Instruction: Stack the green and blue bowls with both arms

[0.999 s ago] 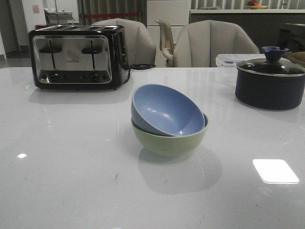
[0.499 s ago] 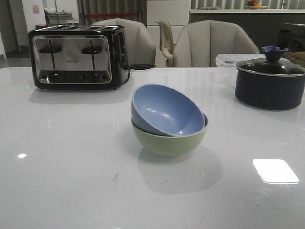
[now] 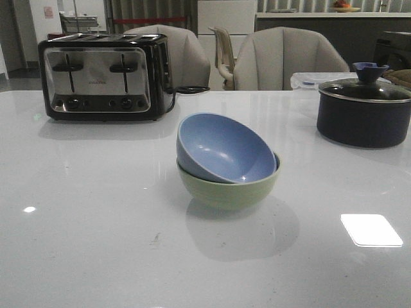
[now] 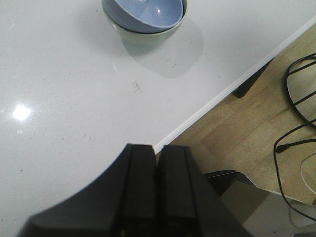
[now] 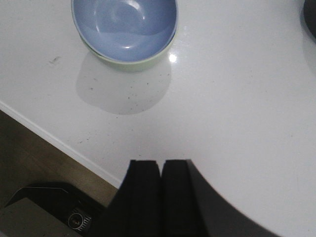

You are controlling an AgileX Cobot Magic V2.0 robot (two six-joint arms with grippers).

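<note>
The blue bowl (image 3: pixel 225 149) is sitting tilted inside the green bowl (image 3: pixel 228 190); the left gripper (image 4: pixel 157 163) and right gripper (image 5: pixel 160 170) are both closed, holding nothing.

Home kitchen or dining area indicated. Glossy white table (image 3: pixel 96 212) set with four-slot toaster (image 3: pixel 106 77), cord trailed behind. Dark lidded pot (image 3: pixel 364 112) with blue knob placed at right. Padded grey chairs (image 3: pixel 282 61) drawn up at far side. Counter (image 3: pixel 308 14) with fruit dish seen in background, curtains beside it. Wood-look floor (image 4: pixel 256 128) shown under table edge in left wrist view.
</note>
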